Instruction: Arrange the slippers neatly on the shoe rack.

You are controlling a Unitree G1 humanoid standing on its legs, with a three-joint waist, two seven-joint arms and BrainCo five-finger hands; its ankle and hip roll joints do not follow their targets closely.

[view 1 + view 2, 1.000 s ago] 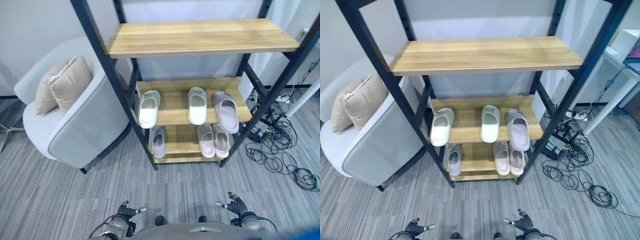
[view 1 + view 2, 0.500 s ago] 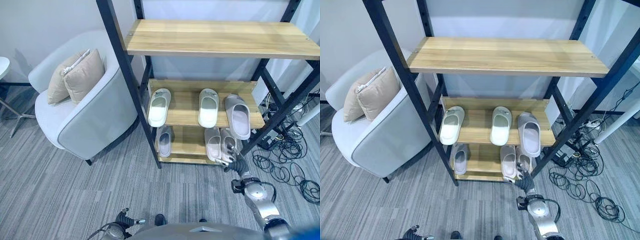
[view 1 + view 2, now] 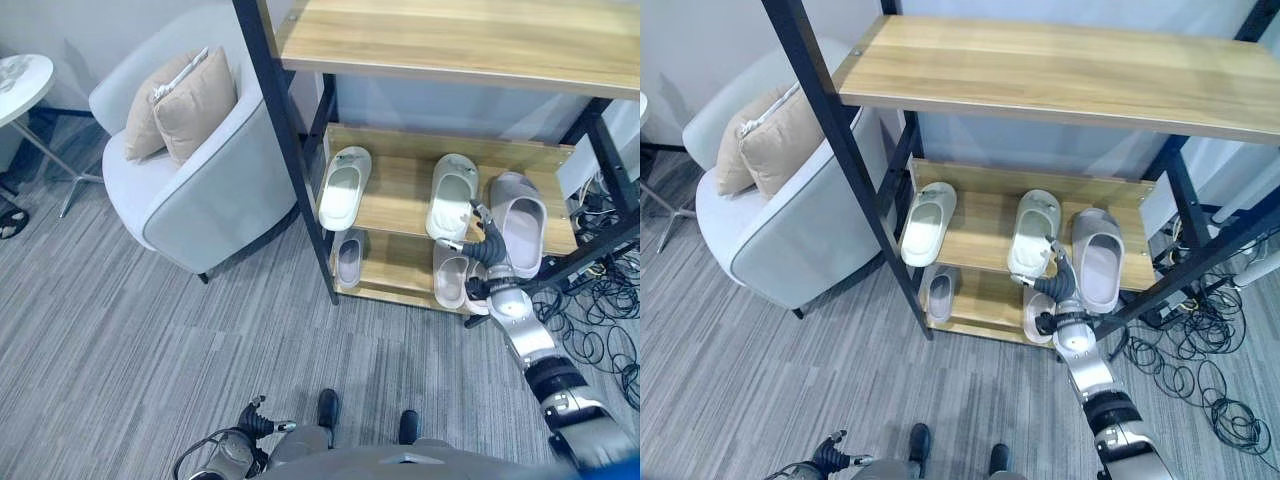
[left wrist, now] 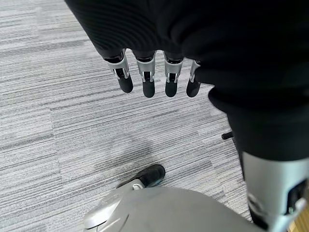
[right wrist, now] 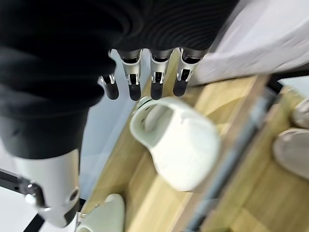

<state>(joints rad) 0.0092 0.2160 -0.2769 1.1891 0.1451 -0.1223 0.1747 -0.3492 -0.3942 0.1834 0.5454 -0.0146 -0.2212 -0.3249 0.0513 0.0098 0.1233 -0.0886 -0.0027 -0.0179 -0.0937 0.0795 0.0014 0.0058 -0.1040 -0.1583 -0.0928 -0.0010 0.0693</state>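
The right hand (image 3: 487, 243), fingers loosely apart, is seen centre-right beside the white foam slipper (image 3: 451, 197); probably light, squashy, best grabbed by its strap.

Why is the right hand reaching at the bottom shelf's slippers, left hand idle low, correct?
Not quite: the right hand is up at the middle shelf, fingers open by the white slipper, as the right eye view shows. The left hand does hang idle low.

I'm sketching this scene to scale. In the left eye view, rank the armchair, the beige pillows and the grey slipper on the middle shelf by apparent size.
1. Armchair, clearly largest.
2. Beige pillows.
3. Grey slipper, smallest, just beyond the right hand.
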